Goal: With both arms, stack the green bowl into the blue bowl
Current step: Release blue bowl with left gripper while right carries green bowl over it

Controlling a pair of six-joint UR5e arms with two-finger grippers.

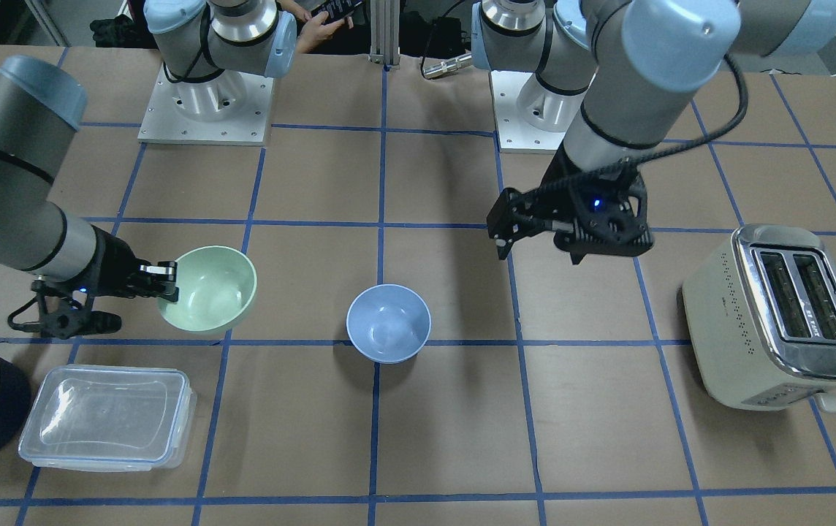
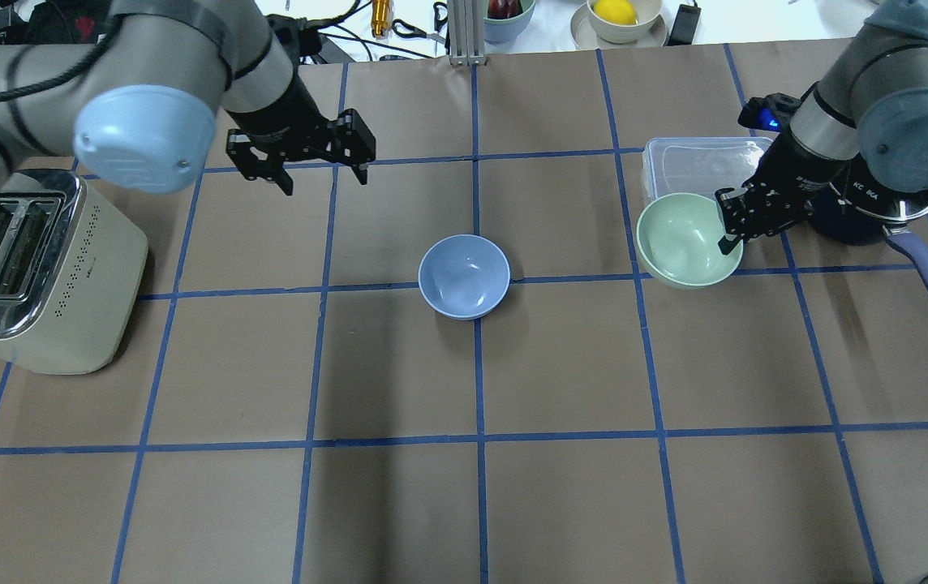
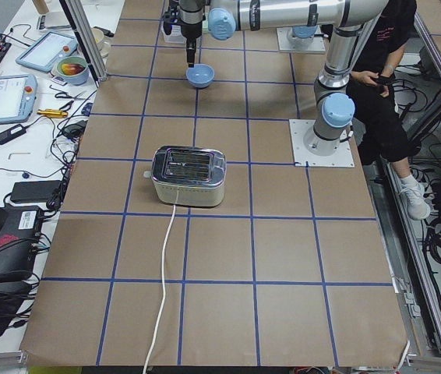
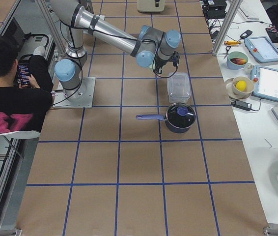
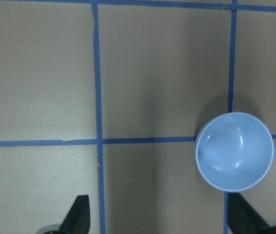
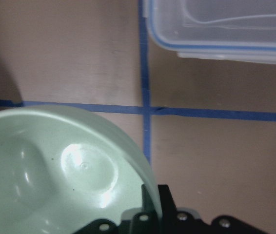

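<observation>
The green bowl (image 2: 683,241) hangs tilted well above the table at the right, also in the front view (image 1: 210,288) and in the right wrist view (image 6: 55,165). My right gripper (image 2: 730,234) is shut on its rim, one finger inside and one outside; it also shows in the front view (image 1: 167,283). The blue bowl (image 2: 464,276) stands upright at the table's middle, also in the front view (image 1: 389,323) and in the left wrist view (image 5: 234,151). My left gripper (image 2: 324,180) is open and empty, raised beyond and to the left of the blue bowl (image 1: 538,252).
A clear lidded container (image 2: 699,166) lies just beyond the green bowl. A dark navy saucepan (image 2: 870,215) with a long handle stands to its right, under my right arm. A cream toaster (image 2: 26,268) stands at the far left.
</observation>
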